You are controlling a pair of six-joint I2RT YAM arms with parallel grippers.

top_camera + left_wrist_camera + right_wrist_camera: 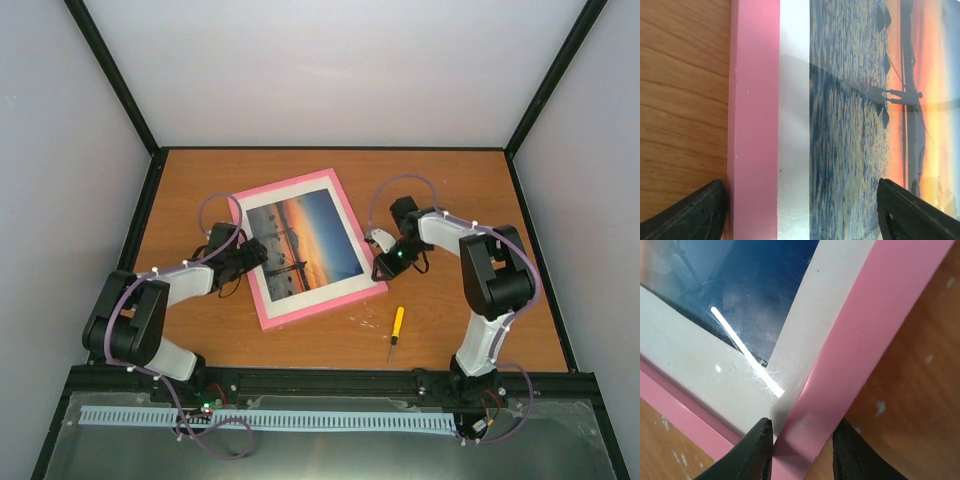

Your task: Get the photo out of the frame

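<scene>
The pink frame (322,305) lies face up in the middle of the table, with the sunset photo (300,238) inside a white mat. My left gripper (256,252) sits at the frame's left side and is open. In the left wrist view its jaws (800,182) straddle the pink border (754,120), with one finger on the wood and the other over the photo (850,125). My right gripper (381,258) is at the frame's right edge near the front corner. In the right wrist view its fingers (804,424) press on either side of the pink border (865,325), beside the photo's dark blue corner (760,285).
A yellow-handled screwdriver (396,330) lies on the table in front of the frame's right corner. White specks dot the wood (880,407) beside the frame. Black enclosure posts and pale walls ring the table.
</scene>
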